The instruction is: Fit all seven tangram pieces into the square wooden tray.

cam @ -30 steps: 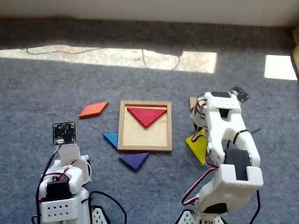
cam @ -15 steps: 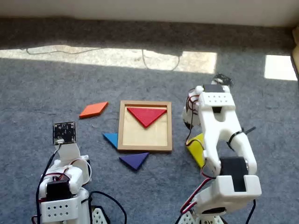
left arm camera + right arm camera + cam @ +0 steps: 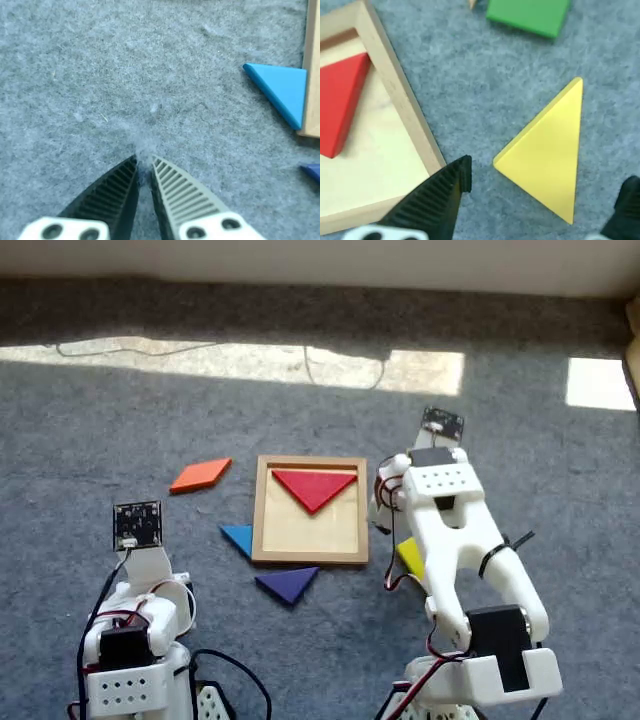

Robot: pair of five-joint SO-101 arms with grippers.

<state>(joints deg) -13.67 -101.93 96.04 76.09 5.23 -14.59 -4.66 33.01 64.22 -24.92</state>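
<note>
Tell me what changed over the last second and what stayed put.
The right arm swung toward the tray, bringing the right gripper, fingers open, over the yellow triangle; nothing was grasped. The left gripper, the red triangle in the tray, the blue triangle, purple triangle and orange piece stayed put.

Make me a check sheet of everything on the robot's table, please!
Surface: grey felt table, with sunny patches.
Job's things: red triangle inside the wooden tray; orange parallelogram, blue triangle, purple triangle, yellow triangle and green piece outside it.
Clutter: nothing seen.
Grippers: left gripper shut, empty; right gripper open, one finger on each side of the yellow triangle.
Cables: thin cable on the far side.
Surroundings: pale wall.
</note>
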